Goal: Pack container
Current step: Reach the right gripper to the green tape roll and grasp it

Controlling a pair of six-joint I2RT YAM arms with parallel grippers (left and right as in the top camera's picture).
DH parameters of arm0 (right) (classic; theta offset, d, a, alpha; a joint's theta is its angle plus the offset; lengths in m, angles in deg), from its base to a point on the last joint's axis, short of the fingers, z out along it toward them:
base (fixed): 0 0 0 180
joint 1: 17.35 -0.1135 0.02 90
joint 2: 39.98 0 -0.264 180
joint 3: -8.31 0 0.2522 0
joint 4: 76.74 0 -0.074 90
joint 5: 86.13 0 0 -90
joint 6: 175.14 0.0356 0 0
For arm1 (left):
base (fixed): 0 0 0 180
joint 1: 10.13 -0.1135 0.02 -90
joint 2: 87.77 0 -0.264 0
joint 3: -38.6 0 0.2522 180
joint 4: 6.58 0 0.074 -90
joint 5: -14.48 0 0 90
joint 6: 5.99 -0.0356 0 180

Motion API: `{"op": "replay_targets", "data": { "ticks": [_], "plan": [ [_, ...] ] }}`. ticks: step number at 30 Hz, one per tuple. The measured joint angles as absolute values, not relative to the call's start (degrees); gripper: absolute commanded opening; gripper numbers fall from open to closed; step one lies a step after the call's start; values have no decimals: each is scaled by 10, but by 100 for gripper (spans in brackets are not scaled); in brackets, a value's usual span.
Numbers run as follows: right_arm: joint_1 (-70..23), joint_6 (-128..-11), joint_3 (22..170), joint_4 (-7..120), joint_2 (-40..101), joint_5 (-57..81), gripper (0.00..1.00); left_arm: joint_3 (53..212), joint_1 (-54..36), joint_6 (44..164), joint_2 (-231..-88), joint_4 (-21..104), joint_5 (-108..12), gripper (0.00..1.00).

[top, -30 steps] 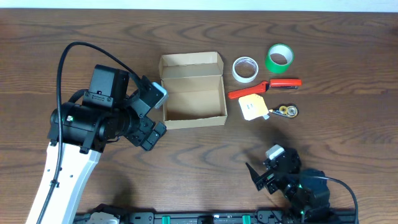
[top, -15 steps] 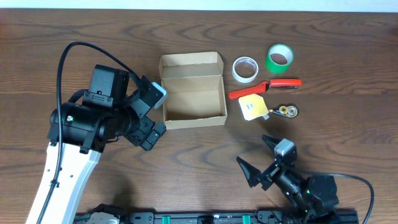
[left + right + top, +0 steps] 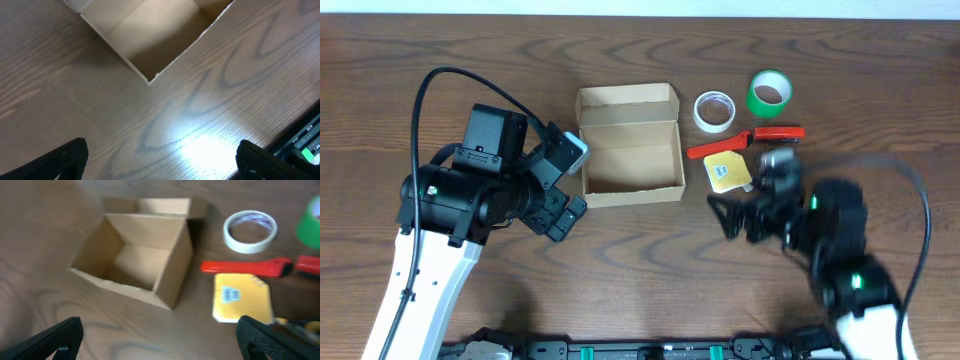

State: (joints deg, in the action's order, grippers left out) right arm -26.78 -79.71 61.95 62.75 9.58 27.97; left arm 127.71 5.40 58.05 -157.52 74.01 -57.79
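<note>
Both jaws: wide, empty.
Left gripper (image 3: 160, 155): box (image 3: 150, 30) corner just ahead, between the fingers.
Right gripper (image 3: 157, 330): box ahead to the left, yellow card (image 3: 242, 297) ahead right.

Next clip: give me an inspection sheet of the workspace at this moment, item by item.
Surface: dark wood-grain table.
Job's things: container, lid flap open, nothing inside.
Clutter: white tape roll, green tape roll, red-handled tool and yellow packet, all right of the container.
Grippers: left gripper open, empty, near a container corner; right gripper open, empty, blurred overhead.
Cables: black cable loops over the left arm.
Surroundings: black rail along the near edge.
</note>
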Motion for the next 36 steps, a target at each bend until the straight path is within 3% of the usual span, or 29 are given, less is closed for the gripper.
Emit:
{"op": "replay_targets", "data": {
  "ticks": [12,24,36],
  "plan": [
    [-180,-882,955,520,431,231,99,1277,54,581,-1575,741,-578,95],
    [-171,-921,1278,326,697,199,99,1277,54,581,-1575,740,-579,95],
    [-175,-928,1311,367,732,289,99,1277,54,581,-1575,740,-579,95]
  ]
}}
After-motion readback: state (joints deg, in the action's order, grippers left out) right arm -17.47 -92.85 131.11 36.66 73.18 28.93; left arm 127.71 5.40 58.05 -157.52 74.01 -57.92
